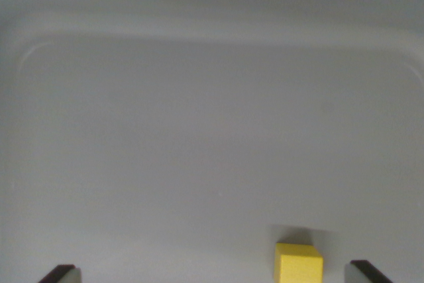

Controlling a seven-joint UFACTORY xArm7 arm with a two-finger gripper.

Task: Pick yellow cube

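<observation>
A small yellow cube (298, 263) lies on the floor of a pale grey tray (212, 24), at the bottom edge of the wrist view and right of centre. Only the dark tips of my gripper (212, 275) show, one fingertip (58, 274) at the bottom left and the other fingertip (368, 272) at the bottom right. They stand wide apart, so the gripper is open. The cube sits between the two tips, much closer to the one on the wrist view's right, and a gap separates them. Nothing is held.
The tray's raised rim curves along the top of the wrist view, with rounded corners at the upper left (30, 51) and upper right (404, 57). Its flat grey floor fills the rest of the picture.
</observation>
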